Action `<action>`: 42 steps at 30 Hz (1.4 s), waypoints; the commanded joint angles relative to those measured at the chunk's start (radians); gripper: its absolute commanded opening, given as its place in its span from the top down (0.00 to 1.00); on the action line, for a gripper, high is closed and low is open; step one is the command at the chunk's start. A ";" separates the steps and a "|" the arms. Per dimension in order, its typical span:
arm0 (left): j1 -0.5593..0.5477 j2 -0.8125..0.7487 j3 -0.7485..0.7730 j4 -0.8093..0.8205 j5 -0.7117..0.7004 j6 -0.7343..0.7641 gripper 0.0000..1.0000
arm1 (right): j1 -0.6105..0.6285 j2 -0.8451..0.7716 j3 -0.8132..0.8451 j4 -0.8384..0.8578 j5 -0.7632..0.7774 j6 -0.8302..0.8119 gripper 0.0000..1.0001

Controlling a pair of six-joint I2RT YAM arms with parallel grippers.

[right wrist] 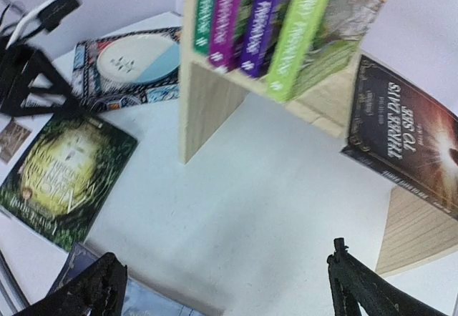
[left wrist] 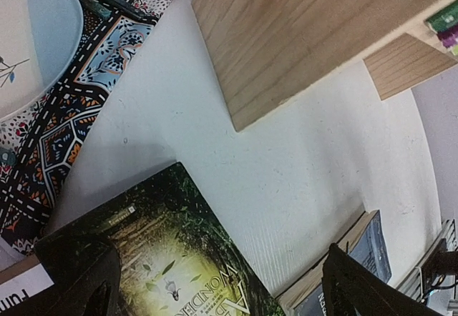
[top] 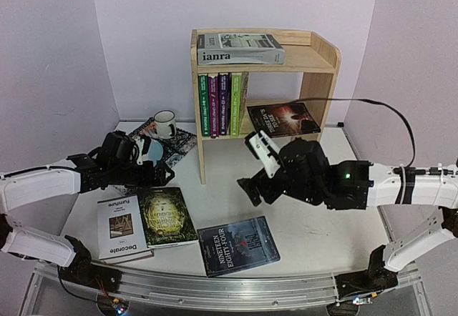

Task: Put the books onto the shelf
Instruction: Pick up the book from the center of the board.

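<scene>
we judge the job well past halfway. the shelf [top: 325, 66] stands at 12 o'clock on the worktop [top: 215, 187] and already carries most of the books. a grey book [top: 240, 48] lies flat on its top tier. a row of upright books [top: 222, 105] in green and purple fills the left of the lower tier, and a dark book [top: 284, 119] lies at the right of that tier, its near edge poking out past the front.

three books lie on the worktop. a white book [top: 118, 228] sits at 8 o'clock. a green book [top: 167, 216] touches its right side at 7 o'clock. a blue book [top: 238, 244] lies at 6 o'clock, apart from the other two. those three are what is left, as far as we can see. a mug [top: 165, 124] stands on a mat [top: 179, 144] at 10 o'clock, just left of the shelf, and neither belongs to the task.

the left claw [left wrist: 222, 259] is released, its fingers spread wide over the far end of the green book with nothing gripped between them. we cannot tell whether the tips touch the cover. the right claw [right wrist: 223, 255] is released too and carries nothing. it hangs over the bare middle of the worktop, at 6 o'clock from the shelf, facing the lower tier.

we take the green book as the likely next pick, since the left claw is placed over it. it lies flat, so getting a finger under an edge may be the awkward part.
</scene>
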 commanded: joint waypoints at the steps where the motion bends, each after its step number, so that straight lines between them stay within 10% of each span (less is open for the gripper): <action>1: 0.084 0.073 0.094 -0.048 0.047 0.007 0.00 | 0.158 0.051 -0.014 0.034 0.109 -0.128 0.02; 13: 0.360 0.287 0.225 -0.021 0.325 0.058 0.04 | 0.424 0.414 0.113 0.231 0.135 -0.481 0.03; 42: 0.399 0.302 0.203 -0.023 0.344 0.075 0.04 | 0.426 1.078 0.658 0.296 0.385 -0.822 0.10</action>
